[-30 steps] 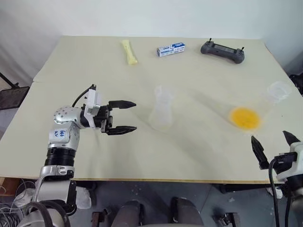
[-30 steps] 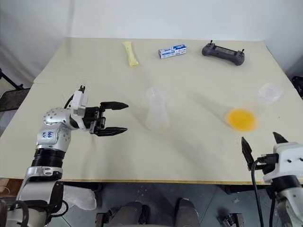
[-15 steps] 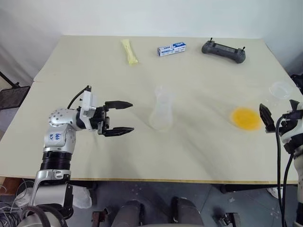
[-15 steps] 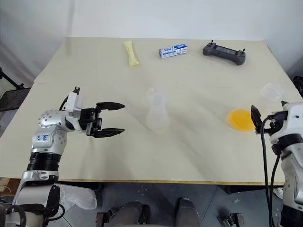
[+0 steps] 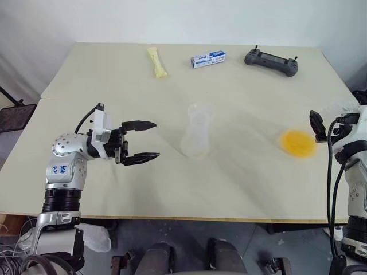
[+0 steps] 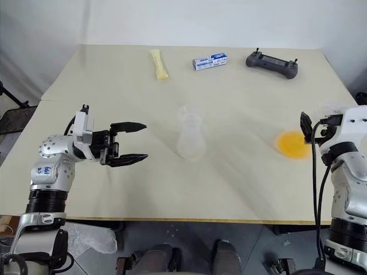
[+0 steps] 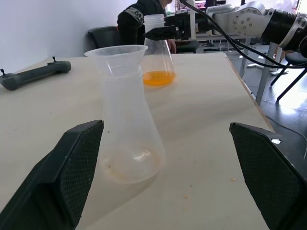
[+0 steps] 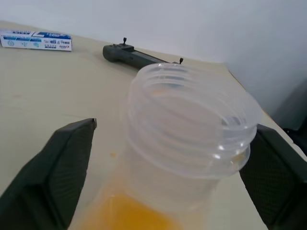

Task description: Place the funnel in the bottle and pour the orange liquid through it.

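Note:
The clear bottle [image 5: 195, 137] stands upright at the table's middle, and the see-through funnel [image 7: 116, 55] sits in its neck. My left gripper [image 5: 156, 138] is open and level. It points at the bottle from its left, a hand's width away. The orange liquid [image 5: 297, 143] lies in the bottom of a second clear flask at the right. That flask's ribbed neck [image 8: 192, 120] stands between the fingers of my right gripper [image 8: 175, 129]. One finger is at the neck's side, while a gap shows at the other.
A black controller [image 5: 269, 61], a blue-and-white box [image 5: 207, 59] and a yellow packet [image 5: 156, 62] lie along the table's far side. The table's right edge [image 5: 344, 86] is just beyond the orange flask. A person in dark clothes [image 7: 139, 19] sits beyond the table's right end.
My right gripper has come up a little and moved forward, so its fingers now straddle the orange flask's neck. The left gripper has hardly moved.

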Robot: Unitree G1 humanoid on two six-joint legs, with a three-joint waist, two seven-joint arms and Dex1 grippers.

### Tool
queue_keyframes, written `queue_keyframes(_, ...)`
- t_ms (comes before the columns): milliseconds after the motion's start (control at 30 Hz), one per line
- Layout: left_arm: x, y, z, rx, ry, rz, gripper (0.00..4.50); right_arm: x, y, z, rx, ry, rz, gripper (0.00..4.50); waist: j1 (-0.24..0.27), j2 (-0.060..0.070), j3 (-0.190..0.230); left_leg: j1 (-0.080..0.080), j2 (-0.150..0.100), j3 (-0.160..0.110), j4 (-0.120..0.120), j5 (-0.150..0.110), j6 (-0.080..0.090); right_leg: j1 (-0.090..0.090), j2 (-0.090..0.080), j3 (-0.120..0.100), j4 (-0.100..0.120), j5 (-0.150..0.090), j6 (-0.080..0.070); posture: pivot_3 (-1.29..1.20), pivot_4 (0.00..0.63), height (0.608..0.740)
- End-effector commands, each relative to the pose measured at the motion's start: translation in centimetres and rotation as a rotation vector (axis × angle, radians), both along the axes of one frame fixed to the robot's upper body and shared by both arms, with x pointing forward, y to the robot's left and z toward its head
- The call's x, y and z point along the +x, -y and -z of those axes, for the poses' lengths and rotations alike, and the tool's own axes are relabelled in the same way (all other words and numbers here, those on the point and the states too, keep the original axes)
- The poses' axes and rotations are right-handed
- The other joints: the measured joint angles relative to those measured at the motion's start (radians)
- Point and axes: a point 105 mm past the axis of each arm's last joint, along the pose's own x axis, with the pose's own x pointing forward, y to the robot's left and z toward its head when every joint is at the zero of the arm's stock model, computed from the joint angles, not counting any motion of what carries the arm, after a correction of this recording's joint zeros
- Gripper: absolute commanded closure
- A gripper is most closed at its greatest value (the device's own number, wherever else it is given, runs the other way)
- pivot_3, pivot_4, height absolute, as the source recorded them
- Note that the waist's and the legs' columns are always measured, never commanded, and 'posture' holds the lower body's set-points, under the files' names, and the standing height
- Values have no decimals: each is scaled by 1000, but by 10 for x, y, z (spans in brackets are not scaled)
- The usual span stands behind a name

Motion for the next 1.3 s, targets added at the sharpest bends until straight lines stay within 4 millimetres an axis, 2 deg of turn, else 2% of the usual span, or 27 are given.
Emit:
queue_keyframes(33, -4, -3, -10, -6, 44, -1, 0, -5, 2, -16, -1, 58, 16, 1200, 0, 0, 0, 0, 0, 0, 0, 0, 0, 0, 0, 0, 0, 0, 0, 0, 150, 740)
queue_keyframes(133, -2, -1, -10, -5, 41, 2, 0, -10, -5, -16, 5, 53, -8, 2051, 1, 0, 0, 0, 0, 0, 0, 0, 0, 0, 0, 0, 0, 0, 0, 0, 150, 740)
queue_keyframes(400, 10, 3, -5, -9, 19, 10, 0, -23, -62, -52, -129, 117, -144, 2053, 2, 1, 1, 0, 0, 0, 0, 0, 0, -1, 0, 0, 0, 0, 0, 0, 150, 740)
queue_keyframes(600, 23, 9, -5, -30, -6, 11, 0, -22, -111, -76, -293, 147, -202, 2053, 3, 1, 1, -1, 0, 1, 0, 0, 0, -2, 0, 0, 0, 0, 0, 0, 150, 740)
queue_keyframes(700, 26, 10, -5, -32, -18, 20, 0, -19, -128, -85, -342, 168, -209, 2053, 3, 1, 1, -2, 0, 0, 0, 0, 0, -2, 0, 0, -1, 0, 0, 0, 150, 740)
queue_keyframes(867, 32, 11, -4, -10, -47, 27, 0, -11, -160, -92, -533, 189, -228, 2053, 3, 1, 1, -2, -1, 0, 0, 0, 0, -2, 0, 0, 0, 0, 0, 0, 150, 740)
queue_keyframes(933, 34, 11, -4, -4, -57, 23, 0, -9, -166, -92, -577, 187, -228, 2053, 2, 1, 1, -2, -1, 0, -1, 0, 0, -3, 0, 0, -1, 0, 0, 0, 150, 740)
queue_keyframes(1033, 35, 11, -13, -50, -16, 16, 0, -6, -181, -91, -693, 181, -240, 2053, -1, 1, 1, -3, -1, 0, -1, 0, 0, -3, 0, 0, -1, 0, 0, 0, 150, 740)
queue_keyframes(1300, 28, 8, -18, -100, 6, 39, 0, 1, -215, -88, -932, 214, -256, 2053, -14, 1, 1, -3, -1, 0, -2, 0, 0, -4, 0, -1, 0, 0, 0, 0, 150, 740)
